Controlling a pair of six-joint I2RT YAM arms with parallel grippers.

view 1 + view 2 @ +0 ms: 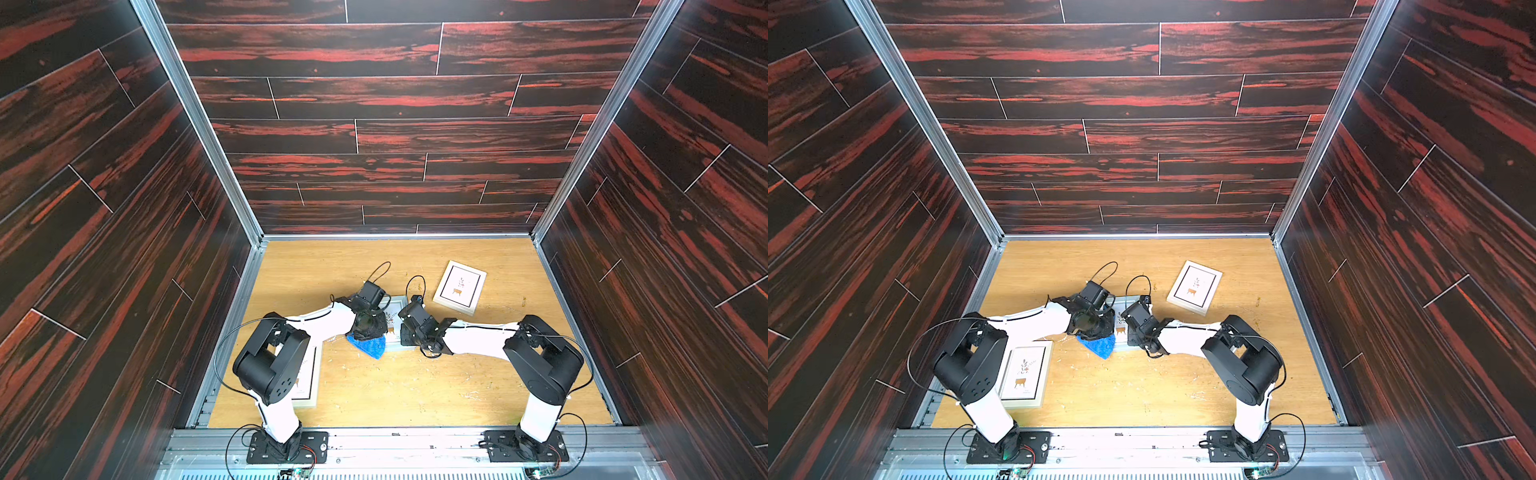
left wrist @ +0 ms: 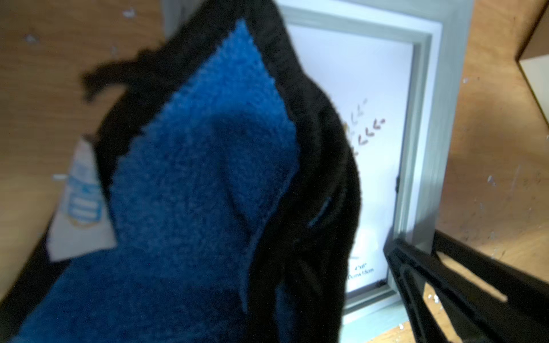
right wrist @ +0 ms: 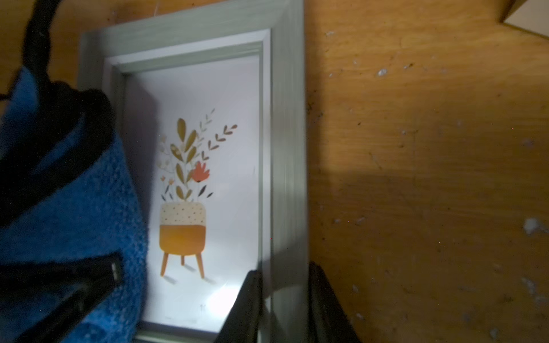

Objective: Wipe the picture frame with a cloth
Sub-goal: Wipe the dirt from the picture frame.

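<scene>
The picture frame (image 1: 393, 318) lies in the middle of both top views. It is mostly hidden under the two claws, and only a strip of its print and its lower edge show. The cloth (image 2: 193, 178) takes up much of the left wrist view, blurred, and covers the fingers of the left claw (image 1: 366, 328). That claw is clamped tight on the bunched cloth, which hangs over the frame's left side with a blue point on the table (image 1: 415, 386). The right claw (image 3: 285, 285) pinches the frame's side rail, one finger on each side. A second frame (image 1: 1023, 376) at lower left is partly hidden by the left arm (image 1: 270, 361). The left arm and the right arm (image 1: 540, 361) are both bent at the elbow and reach inward with wrists tipped down.
</scene>
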